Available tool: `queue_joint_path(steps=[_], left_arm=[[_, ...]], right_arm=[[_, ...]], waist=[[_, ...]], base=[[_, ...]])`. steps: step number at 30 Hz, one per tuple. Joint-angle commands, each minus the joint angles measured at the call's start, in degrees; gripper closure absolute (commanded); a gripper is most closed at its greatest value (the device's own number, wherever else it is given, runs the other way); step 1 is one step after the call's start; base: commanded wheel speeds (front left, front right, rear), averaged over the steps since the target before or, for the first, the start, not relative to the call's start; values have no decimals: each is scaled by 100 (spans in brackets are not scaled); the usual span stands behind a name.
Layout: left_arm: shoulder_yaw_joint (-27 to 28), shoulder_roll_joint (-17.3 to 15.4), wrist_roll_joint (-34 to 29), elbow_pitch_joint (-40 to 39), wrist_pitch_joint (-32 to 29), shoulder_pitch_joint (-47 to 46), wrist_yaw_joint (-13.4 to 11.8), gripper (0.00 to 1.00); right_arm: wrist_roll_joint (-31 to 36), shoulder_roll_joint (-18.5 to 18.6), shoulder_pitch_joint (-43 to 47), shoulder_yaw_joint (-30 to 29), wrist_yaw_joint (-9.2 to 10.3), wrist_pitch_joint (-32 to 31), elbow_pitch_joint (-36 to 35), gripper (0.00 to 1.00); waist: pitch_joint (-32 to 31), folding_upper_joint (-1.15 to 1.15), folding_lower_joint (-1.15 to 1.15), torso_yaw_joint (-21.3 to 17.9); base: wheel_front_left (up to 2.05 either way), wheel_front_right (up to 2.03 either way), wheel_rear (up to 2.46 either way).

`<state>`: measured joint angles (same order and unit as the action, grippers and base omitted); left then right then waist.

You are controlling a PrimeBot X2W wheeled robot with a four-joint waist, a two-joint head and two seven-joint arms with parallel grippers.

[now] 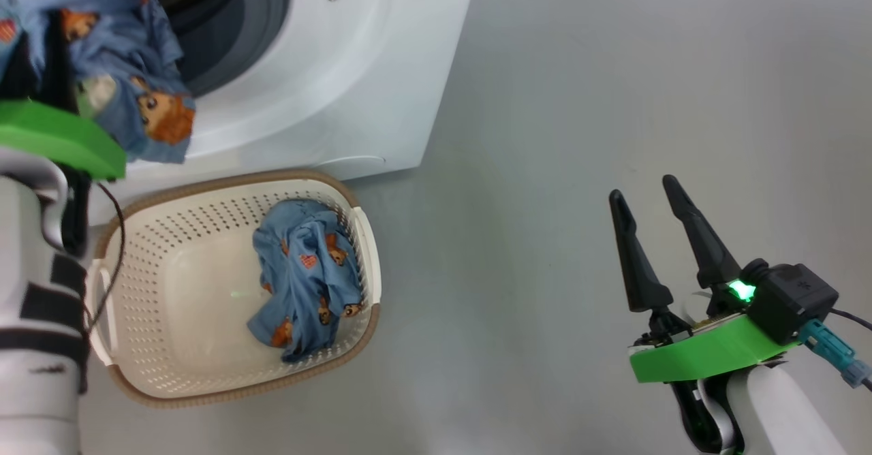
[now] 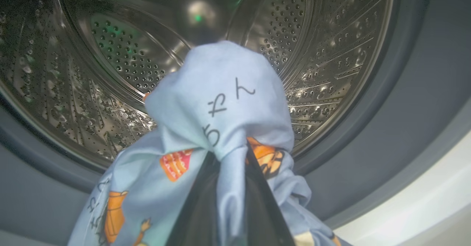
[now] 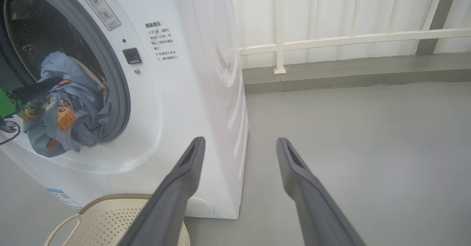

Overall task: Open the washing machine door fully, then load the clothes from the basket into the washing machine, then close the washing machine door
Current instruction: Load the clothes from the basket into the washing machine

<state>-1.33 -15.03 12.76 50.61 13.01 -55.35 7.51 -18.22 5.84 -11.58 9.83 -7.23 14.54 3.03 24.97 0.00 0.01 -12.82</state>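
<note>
My left gripper (image 2: 228,154) is shut on a light-blue bear-print garment (image 2: 220,91), one of the clothes. It holds the garment at the mouth of the white washing machine (image 1: 354,87), in front of the steel drum (image 2: 121,54). In the right wrist view the garment (image 3: 70,106) hangs over the grey gasket (image 3: 117,91). A second garment (image 1: 306,278) lies in the cream basket (image 1: 225,182) on the floor below the opening. My right gripper (image 1: 644,189) stands open and empty over bare floor to the right. The washing machine door is out of view.
Grey floor (image 1: 613,67) stretches to the right of the machine. A white railing (image 3: 331,41) and a low ledge run along the wall behind. The basket (image 3: 121,216) stands close against the machine's front, near the blue label (image 3: 60,196).
</note>
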Motion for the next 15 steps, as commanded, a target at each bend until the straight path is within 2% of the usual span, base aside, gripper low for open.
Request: queue_joint_path(steps=[1,15], left_arm=[[68,-306,-106,65,-29,-323,-16,100],[-233,-691,-334,1391,-256,-1895,-45,100]], right_arm=[[-21,13,-83,182,-25,46,-139,0],[-45,-96,-437,481,-25,46,-160,0]], waist=[[174,0,-1,-121],[796,0,-1,-469]], base=[[0,0,0],[0,0,0]])
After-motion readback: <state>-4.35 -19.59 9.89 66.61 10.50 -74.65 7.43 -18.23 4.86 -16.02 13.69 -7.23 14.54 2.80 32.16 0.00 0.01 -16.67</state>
